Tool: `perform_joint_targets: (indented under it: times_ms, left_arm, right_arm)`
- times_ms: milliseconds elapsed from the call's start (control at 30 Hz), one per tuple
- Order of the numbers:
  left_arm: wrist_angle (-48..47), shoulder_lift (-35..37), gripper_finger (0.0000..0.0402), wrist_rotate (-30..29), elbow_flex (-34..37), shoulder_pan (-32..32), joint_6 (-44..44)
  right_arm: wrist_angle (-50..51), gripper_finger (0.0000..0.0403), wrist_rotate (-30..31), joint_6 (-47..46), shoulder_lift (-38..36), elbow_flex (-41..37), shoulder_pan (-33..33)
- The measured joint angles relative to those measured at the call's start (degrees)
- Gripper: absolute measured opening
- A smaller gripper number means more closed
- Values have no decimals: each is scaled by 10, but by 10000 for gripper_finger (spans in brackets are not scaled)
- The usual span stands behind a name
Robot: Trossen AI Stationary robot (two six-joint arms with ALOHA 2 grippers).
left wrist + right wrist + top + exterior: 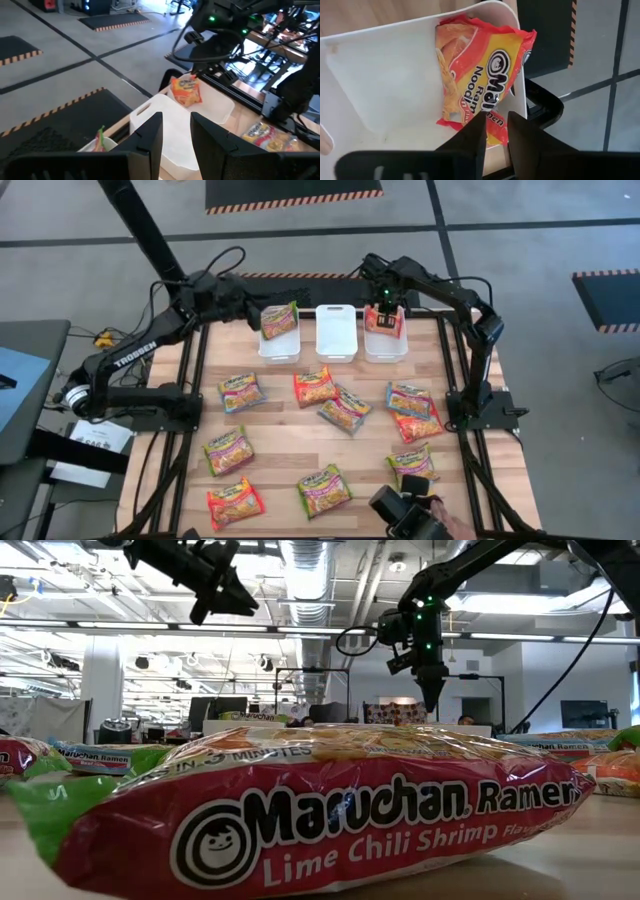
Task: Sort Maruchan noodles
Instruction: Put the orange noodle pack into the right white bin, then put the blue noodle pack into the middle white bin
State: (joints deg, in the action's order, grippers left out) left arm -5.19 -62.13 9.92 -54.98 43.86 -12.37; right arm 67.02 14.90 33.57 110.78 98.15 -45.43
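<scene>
While the right gripper (496, 131) hangs over the right-hand white bin (385, 346) at the table's far edge, its fingers stand slightly parted astride the edge of an orange noodle packet (480, 75), which leans inside that bin. The left gripper (176, 131), fingers a little apart and holding nothing, hovers by the left bin (279, 348), where a green-edged packet (279, 320) rests. The middle bin (336, 332) separates them. Other packets (345, 408) lie scattered nearer on the table (290, 445).
</scene>
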Motion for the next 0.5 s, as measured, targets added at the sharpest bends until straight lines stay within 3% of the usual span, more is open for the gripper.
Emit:
perform_joint_targets:
  times_ms: [267, 500]
  left_arm:
    - [0, 0, 84, 20, 0, 16, 17]
    - [12, 0, 84, 38, 0, 20, 15]
  right_arm:
    - [8, 140, 3, -40, -1, 2, 1]
    - [125, 144, -1, -98, -2, 79, 10]
